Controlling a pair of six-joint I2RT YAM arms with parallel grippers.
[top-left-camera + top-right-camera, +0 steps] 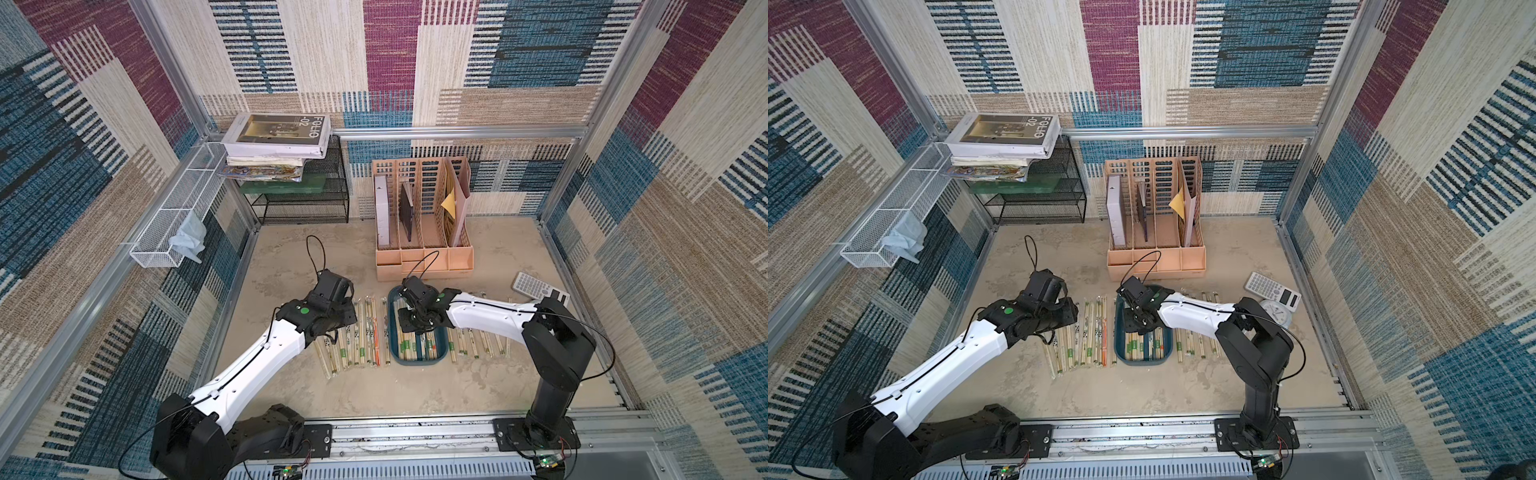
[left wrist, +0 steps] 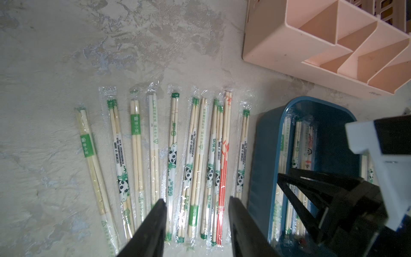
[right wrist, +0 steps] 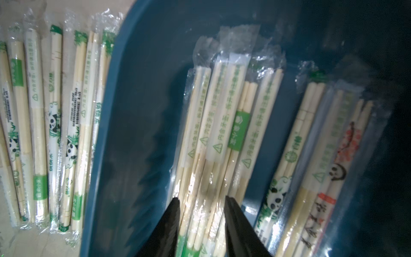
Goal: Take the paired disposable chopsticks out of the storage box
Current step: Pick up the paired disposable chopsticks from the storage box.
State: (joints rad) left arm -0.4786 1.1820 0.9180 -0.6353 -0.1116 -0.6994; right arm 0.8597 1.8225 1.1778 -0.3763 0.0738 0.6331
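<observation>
Top views: storage box (image 1: 419,362) sits centre-low on the surface (image 1: 291,257), some chopstick pairs (image 1: 405,349) lying inside. More pairs lie in parallel rows on both sides of it, prob. laid flat so each stays separate. Right tool (image 1: 415,324) dips into the box. Left tool (image 1: 332,328) hovers over the frame-left row. Peach organizer (image 1: 424,253) stands just beyond the box and a calculator (image 1: 536,286) lies at frame right; neither blocks. Left wrist: left tool's jaws are spread and empty above the laid-out row, box wall at frame right. Right wrist: jaws straddle a stacked bundle in the box; can't tell if it's pinched. Overlapping wrappers could drag neighbours along, I judge.
</observation>
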